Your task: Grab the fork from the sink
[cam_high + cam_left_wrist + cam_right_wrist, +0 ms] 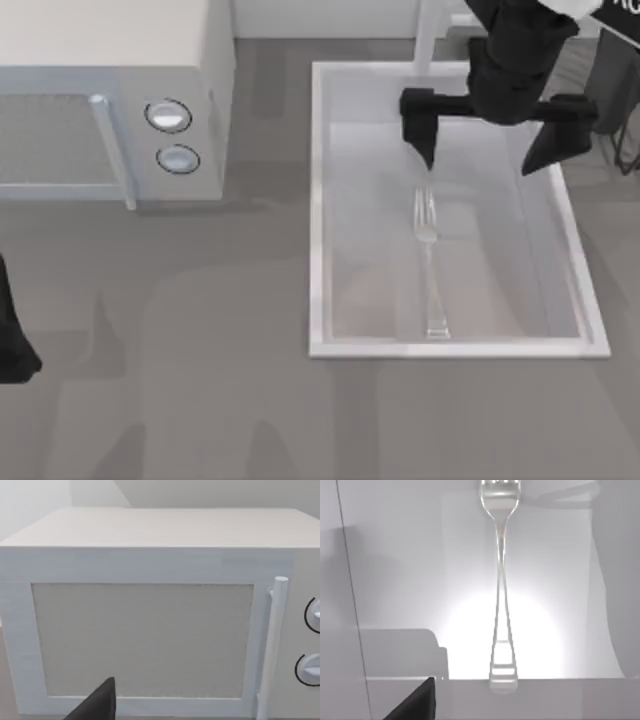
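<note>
The silver fork [429, 262] lies flat on the bottom of the sink [318, 200], lengthwise down its middle, with its tines toward the far end. My right gripper [479, 165] hangs open over the far part of the basin. One fingertip stands just beyond the tines and the other is off toward the right rim. Nothing is between its fingers. In the right wrist view the fork [501, 590] runs straight down the pale basin floor, and one dark finger [417, 702] shows at the edge. My left arm [12, 345] is parked at the table's left edge.
A white microwave [110, 60] with two round knobs [170, 135] stands at the back left and faces the left wrist camera [145, 630]. A white faucet post [428, 35] rises at the sink's far end. Grey tabletop lies in front of the microwave and sink.
</note>
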### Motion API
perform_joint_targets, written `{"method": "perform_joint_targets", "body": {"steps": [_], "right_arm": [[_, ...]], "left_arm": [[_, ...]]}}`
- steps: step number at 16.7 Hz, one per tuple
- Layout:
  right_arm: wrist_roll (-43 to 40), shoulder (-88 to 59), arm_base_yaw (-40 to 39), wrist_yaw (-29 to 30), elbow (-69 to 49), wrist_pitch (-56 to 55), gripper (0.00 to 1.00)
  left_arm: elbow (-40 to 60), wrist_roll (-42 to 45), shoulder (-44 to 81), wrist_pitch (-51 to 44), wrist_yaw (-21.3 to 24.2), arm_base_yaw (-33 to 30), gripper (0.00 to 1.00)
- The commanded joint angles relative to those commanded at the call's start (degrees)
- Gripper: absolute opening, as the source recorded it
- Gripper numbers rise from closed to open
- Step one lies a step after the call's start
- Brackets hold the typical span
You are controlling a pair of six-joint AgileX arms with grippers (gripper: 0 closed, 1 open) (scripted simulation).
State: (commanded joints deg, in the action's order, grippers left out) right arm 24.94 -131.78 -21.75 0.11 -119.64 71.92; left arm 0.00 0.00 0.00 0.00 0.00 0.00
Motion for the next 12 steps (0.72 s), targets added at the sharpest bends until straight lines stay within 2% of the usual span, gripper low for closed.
{"method": "perform_joint_targets", "body": {"steps": [5, 12], "right_arm": [[0.17, -11.95, -1.94, 0.25, -11.27, 5.00, 1.00], [0.16, -12.65, -1.73, 0.24, -11.61, 4.99, 1.00]], "left_arm": [[0.00, 0.00, 0.00, 0.00, 0.00, 0.00, 1.00], [0.00, 0.00, 0.00, 0.00, 0.00, 0.00, 1.00]]}}
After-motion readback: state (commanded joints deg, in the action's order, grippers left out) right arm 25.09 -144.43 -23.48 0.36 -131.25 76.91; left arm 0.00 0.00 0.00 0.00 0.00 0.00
